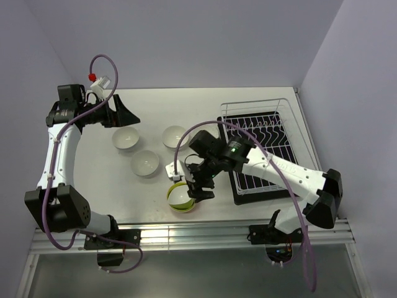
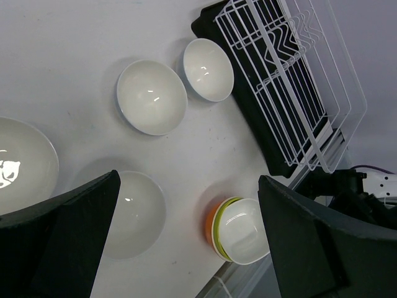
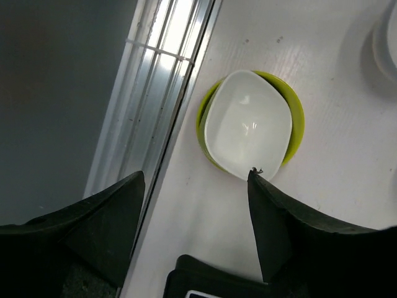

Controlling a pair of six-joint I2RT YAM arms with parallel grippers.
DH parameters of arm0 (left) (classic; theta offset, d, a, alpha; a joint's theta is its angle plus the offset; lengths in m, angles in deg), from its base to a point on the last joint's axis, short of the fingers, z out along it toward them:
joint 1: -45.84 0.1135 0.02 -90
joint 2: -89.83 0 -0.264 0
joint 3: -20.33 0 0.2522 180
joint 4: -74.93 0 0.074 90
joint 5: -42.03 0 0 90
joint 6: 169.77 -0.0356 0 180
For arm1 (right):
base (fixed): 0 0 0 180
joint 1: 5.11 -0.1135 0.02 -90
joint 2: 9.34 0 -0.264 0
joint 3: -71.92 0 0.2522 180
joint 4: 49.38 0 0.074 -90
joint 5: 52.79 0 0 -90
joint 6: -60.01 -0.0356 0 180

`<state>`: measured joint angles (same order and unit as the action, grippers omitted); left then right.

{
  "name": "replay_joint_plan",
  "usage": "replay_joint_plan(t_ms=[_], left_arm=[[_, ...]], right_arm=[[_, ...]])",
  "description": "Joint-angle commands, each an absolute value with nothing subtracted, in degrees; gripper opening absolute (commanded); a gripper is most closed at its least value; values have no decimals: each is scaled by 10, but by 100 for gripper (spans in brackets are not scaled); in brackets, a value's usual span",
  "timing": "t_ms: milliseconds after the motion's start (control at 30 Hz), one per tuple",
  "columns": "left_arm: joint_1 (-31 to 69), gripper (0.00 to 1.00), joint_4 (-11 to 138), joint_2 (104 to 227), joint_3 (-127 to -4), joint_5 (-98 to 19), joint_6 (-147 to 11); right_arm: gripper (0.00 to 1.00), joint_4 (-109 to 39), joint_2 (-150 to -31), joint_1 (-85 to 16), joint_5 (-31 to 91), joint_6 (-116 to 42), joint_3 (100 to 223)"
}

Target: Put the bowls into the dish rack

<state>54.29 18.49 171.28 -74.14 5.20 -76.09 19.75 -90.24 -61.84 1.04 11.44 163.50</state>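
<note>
The right gripper (image 3: pixel 195 177) hovers over a stack of bowls (image 1: pixel 180 198) at the near edge of the desk (image 1: pixel 155 105), about midway along it. Its fingers are spread wide and hold nothing. One fingertip overlaps the rim of the top white bowl (image 3: pixel 248 124), but contact cannot be judged. That bowl sits in a lime green bowl (image 3: pixel 294 118), with an orange bowl (image 2: pixel 209 226) at the bottom.

The left gripper (image 2: pixel 187 180) hangs near the far left corner, its fingers also wide apart and empty. Loose white bowls (image 2: pixel 152 105) stand on the desk's middle. The dish rack (image 1: pixel 263 146), on its black tray (image 2: pixel 248 118), occupies the right side, and one white bowl is just beside it.
</note>
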Motion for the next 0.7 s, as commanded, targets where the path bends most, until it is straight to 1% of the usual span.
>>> replay_joint_plan(t_ms=[0, 167, 333, 667], left_arm=[[545, 99, 204, 1692, -737, 78, -756], [546, 99, 200, 1694, -738, 78, -755], [546, 99, 198, 1690, -732, 80, -758], [546, 100, 194, 1689, -730, 81, -763]], right_arm=[[73, 174, -929, -659, 58, 167, 1639], [63, 177, -969, -702, 95, 195, 1635], [55, 183, -1007, -709, 115, 205, 1650], [50, 196, -1049, -710, 144, 218, 1657]])
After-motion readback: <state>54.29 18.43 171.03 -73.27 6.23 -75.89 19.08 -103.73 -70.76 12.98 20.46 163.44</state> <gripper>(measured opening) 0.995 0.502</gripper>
